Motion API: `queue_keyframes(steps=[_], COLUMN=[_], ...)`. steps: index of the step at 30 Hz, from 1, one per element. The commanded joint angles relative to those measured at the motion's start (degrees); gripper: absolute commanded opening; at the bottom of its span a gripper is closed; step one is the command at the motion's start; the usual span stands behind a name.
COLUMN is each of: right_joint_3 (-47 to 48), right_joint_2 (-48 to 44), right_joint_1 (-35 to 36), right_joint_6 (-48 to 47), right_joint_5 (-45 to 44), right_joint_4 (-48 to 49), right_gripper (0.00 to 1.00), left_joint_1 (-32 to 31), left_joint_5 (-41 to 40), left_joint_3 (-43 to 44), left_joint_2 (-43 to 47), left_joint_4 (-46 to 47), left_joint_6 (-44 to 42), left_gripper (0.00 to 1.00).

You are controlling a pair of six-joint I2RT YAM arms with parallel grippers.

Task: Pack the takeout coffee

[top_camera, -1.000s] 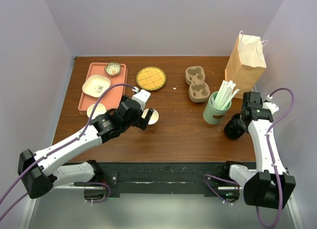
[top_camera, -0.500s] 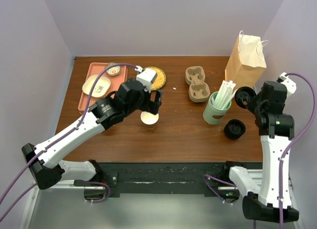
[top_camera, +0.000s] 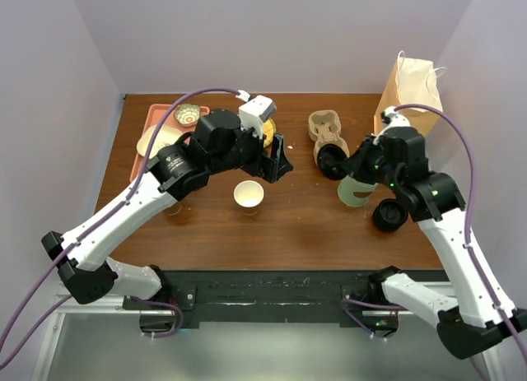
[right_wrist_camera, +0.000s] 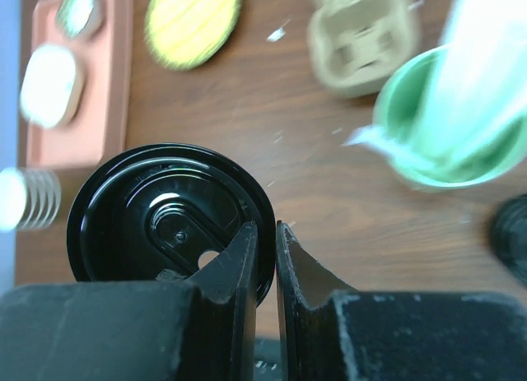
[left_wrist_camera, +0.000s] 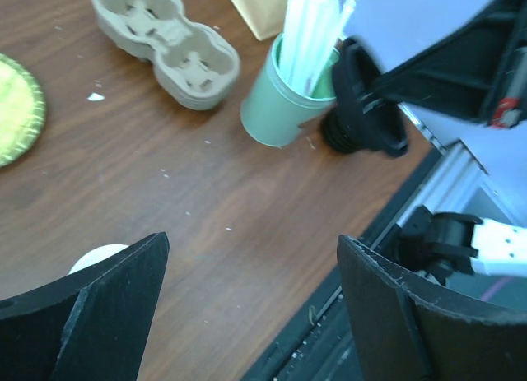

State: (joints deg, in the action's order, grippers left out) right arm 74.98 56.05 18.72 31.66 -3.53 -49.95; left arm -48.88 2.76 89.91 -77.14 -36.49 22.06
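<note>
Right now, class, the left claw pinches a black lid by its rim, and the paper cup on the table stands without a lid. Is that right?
Not quite: the right claw pinches the black lid by its rim, as the right wrist view shows. The left claw is open and holds nothing. The paper cup does stand on the table without a lid.

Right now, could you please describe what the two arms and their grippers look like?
Both the left arm and right arm have white link shells with black joint housings, and a purple cable loops along each. The left gripper and right gripper each have two black, matte fingers. I can read no markings.
</note>
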Motion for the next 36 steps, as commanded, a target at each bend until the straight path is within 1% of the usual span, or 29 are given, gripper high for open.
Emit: queue_keyframes(steps=[1,3,4,6,7,8,9,10,12,15,16,17,20,21,23,25,26,28,29,30,32,33,35,36], right_joint_3=[0.6,1.4,1.5,2.3,2.7,3.2,3.9,4.2,4.5,4.4,4.2,4.2,3.2,2.6,2.0,1.4,1.1,0.4,0.3,0.1,-0.2,-0.3,0.0,0.4], right_joint_2=[2.0,3.5,4.7,6.0,7.5,8.1,8.6,9.2,9.7,9.7,9.7,9.3,8.4,7.5,7.0,6.5,6.4,6.1,5.9,5.7,4.9,4.7,3.9,3.7], right_joint_1=[9.9,13.1,15.6,18.0,20.4,21.6,22.8,24.9,26.0,27.1,27.3,27.4,27.7,27.7,27.7,27.7,27.7,27.8,27.7,27.8,27.8,27.8,27.8,27.8], right_joint_6=[5.9,6.7,6.7,6.9,7.1,7.1,7.2,7.4,7.8,7.8,7.8,7.8,8.0,8.0,7.7,7.6,7.6,7.6,7.5,7.2,4.2,2.8,-2.6,-6.7], right_joint_5=[-6.7,-10.4,-11.0,-11.7,-13.0,-13.6,-14.7,-16.8,-17.8,-18.1,-18.2,-18.7,-19.2,-19.3,-19.0,-17.9,-17.5,-16.3,-16.0,-15.5,-13.4,-12.7,-10.9,-10.6], right_joint_4=[4.3,4.6,5.3,6.8,7.0,7.1,7.2,7.2,7.8,8.5,8.3,8.0,7.6,7.7,7.9,8.5,8.6,9.5,9.7,10.2,11.0,11.8,12.4,12.6], right_gripper=[0.10,0.10,0.10,0.10,0.10,0.10,0.10,0.10,0.09,0.10,0.10,0.09,0.10,0.10,0.10,0.10,0.10,0.11,0.12,0.17,0.21,0.26,0.32,0.39], left_joint_1=[0.0,0.0,0.0,0.3,0.4,0.7,0.7,0.9,1.4,1.5,1.5,1.5,1.6,1.6,1.6,1.6,1.6,1.6,1.6,1.6,1.9,2.1,3.5,4.1], left_joint_5=[7.2,7.8,7.4,7.0,7.4,8.0,8.2,8.2,8.1,7.3,6.2,3.5,0.0,-0.6,-1.3,-0.6,0.2,1.2,2.5,3.1,6.1,7.4,11.5,12.5], left_joint_3=[1.6,-0.1,-0.5,-1.0,-1.1,-1.1,-1.1,-1.1,-0.6,-0.7,-0.7,-0.6,0.3,0.6,1.1,1.1,1.1,1.2,1.3,1.3,1.1,1.0,1.0,1.0], left_joint_2=[0.7,1.1,1.1,0.8,0.2,0.0,-0.3,-1.0,-2.1,-3.5,-3.9,-4.0,-4.5,-4.6,-5.2,-6.1,-6.3,-7.1,-7.1,-7.2,-7.1,-7.1,-7.2,-7.3], left_joint_4=[1.3,2.9,2.9,2.5,2.4,2.4,2.4,2.0,0.1,-1.9,-2.7,-3.5,-6.0,-6.9,-7.5,-7.5,-7.4,-7.3,-7.3,-7.2,-7.0,-7.0,-7.5,-8.3], left_joint_6=[4.7,5.5,6.2,6.7,6.9,6.9,6.9,7.0,6.9,6.0,5.5,5.4,3.8,3.6,3.0,2.5,2.4,2.6,2.8,3.0,3.6,3.8,4.7,5.5], left_gripper=[0.87,0.86,0.85,0.83,0.82,0.81,0.75,0.72,0.64,0.60,0.60,0.60,0.64,0.66,0.67,0.65,0.63,0.52,0.45,0.31,0.18,0.08,0.00,0.00])
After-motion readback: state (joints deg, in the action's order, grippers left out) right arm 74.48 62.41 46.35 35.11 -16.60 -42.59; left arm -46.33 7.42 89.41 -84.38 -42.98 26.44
